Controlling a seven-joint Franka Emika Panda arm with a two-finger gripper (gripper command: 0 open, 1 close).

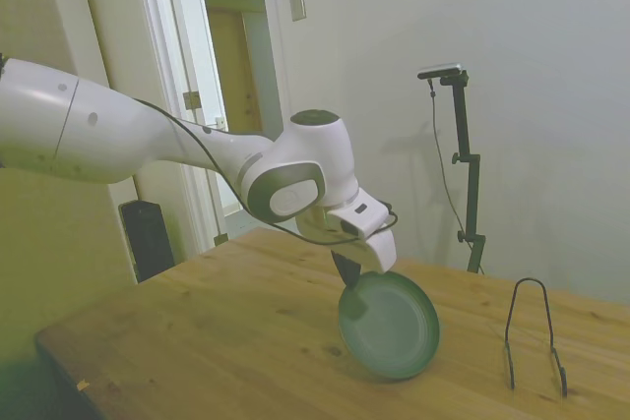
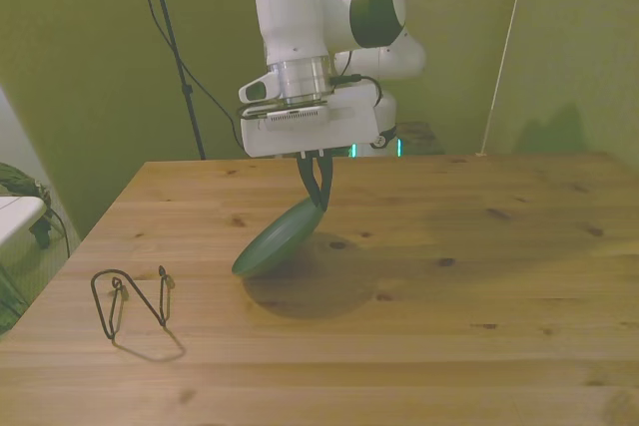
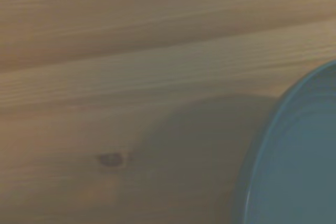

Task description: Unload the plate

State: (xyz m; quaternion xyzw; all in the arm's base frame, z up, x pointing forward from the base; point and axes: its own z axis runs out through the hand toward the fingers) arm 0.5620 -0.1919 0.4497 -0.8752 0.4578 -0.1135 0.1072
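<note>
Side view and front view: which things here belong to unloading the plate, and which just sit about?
Part of the job:
- round dark green matte plate, tilted, lower edge at the table
- gripper, fingers shut on the plate's upper rim
- thin black wire stand, empty

Just there:
- wooden table

Gripper (image 1: 346, 272) pinching top rim of plate (image 1: 391, 327); plate tilted, lower edge on table (image 1: 197, 341). Wire stand (image 1: 533, 333) well apart, upright.

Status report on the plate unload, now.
Claw shut on the plate's upper rim. Plate tilted, lower edge at the table, clear of the wire stand. Nothing in the way.
</note>
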